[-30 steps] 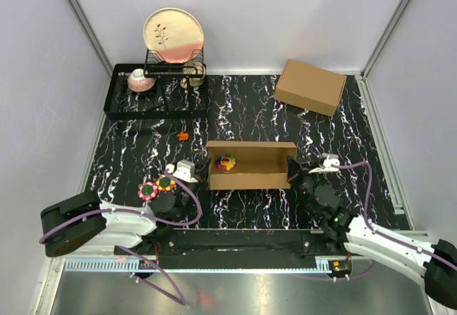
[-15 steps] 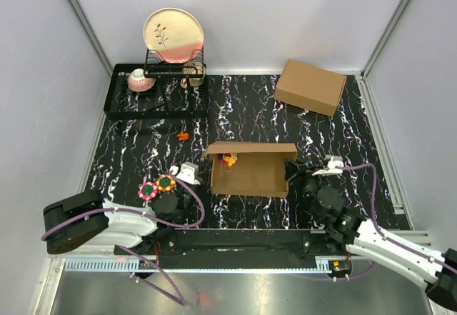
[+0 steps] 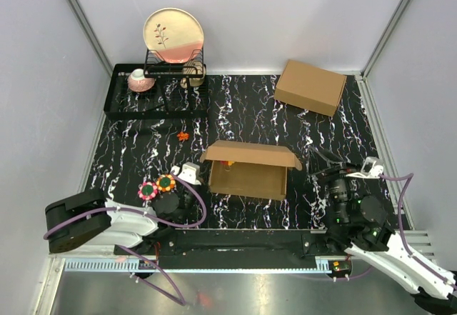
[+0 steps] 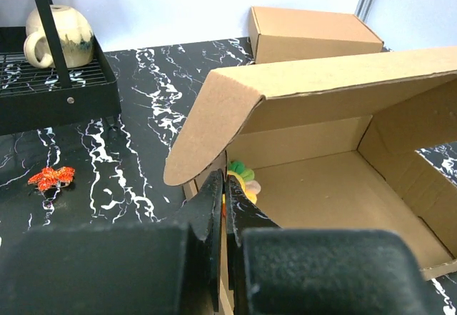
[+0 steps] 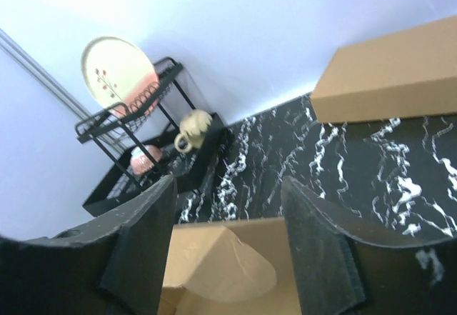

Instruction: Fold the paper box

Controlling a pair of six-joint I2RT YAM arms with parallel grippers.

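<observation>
The paper box [image 3: 246,179] stands mid-table with its lid [image 3: 250,154] tipped forward over the cavity, side ears hanging. A colourful toy [image 4: 243,176] lies inside at the back left. My left gripper [image 3: 203,178] is shut. In the left wrist view its tips [image 4: 227,186] lie along the box's [image 4: 335,186] left wall, just short of the toy. I cannot tell whether they pinch cardboard. My right gripper [image 3: 320,168] is open and empty, off the box's right end. Its wrist view shows the jaws [image 5: 228,185] wide apart above the box's [image 5: 228,272] rounded ear.
A second, made-up cardboard box [image 3: 310,86] lies at the back right. A black dish rack [image 3: 153,93] with a plate [image 3: 173,35] and a pink bowl [image 3: 141,81] fills the back left. Two flower toys [image 3: 156,186] and a small orange piece [image 3: 183,136] lie left of the box.
The lid has swung forward over the box. My right gripper has opened, left the box's right end and drawn back to the right. The left gripper has hardly moved.
</observation>
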